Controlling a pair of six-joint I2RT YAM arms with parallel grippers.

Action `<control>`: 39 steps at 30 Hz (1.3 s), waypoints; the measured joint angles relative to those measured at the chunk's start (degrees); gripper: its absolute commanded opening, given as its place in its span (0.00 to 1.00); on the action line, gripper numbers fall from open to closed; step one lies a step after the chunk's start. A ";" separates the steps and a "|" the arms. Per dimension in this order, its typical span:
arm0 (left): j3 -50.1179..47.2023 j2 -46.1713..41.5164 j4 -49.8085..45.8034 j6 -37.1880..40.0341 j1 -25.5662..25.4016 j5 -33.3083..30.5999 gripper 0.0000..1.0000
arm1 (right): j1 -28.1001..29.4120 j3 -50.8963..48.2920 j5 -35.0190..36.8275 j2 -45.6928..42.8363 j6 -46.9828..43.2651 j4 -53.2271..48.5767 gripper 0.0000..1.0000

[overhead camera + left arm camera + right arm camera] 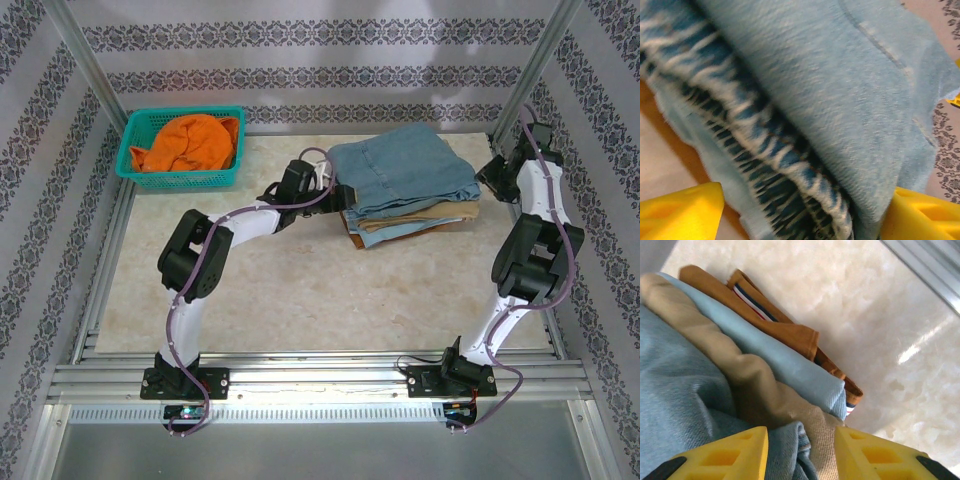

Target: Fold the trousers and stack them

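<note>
Patterned walls close in a pale marble-look desk point(300, 290), with a teal basket point(135, 175) holding an orange garment point(190, 140) at the far left corner. The trousers point(405, 170) lie folded, right of centre towards the far edge, as the top layer of a pile. Tan trousers point(400, 222) are under them, with a light-blue piece point(790, 365) and a brown one point(775, 330) lower down.

The folded denim runs roughly left to right, with one arm at each end. The left gripper point(805, 192) is against the left edge. Its jaws are spread wide with the thick fold of denim between them, touching at least one finger. The right gripper point(800, 432) is at the right edge. Its jaws are part-way closed, with a rolled denim edge and a bit of tan cloth in the gap. I cannot tell if they pinch the cloth or only straddle it.

Neither arm is clearly the nearer, since each is at its own end. The job looks close to done. As I judge it, each gripper would need to let go fully and back straight out along the long axis. A snagged fold could drag the top layer askew or pull the tan layer out with it.
</note>
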 measured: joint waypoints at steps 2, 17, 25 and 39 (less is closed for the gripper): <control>-2.38 -0.46 0.13 -0.02 0.13 0.04 0.79 | 0.02 -1.01 0.02 0.00 0.15 -0.02 0.40; -25.57 -41.62 -5.57 2.91 1.95 -9.88 0.86 | 22.82 -14.34 10.95 -27.02 -0.09 4.09 0.68; -41.35 -60.17 -16.33 0.96 3.89 -16.06 0.89 | 51.32 -1.66 23.26 -4.59 -7.82 -0.04 0.77; -45.18 -77.72 -25.38 -1.18 6.08 -19.89 0.90 | 55.17 15.67 38.40 18.99 -12.39 -12.48 0.83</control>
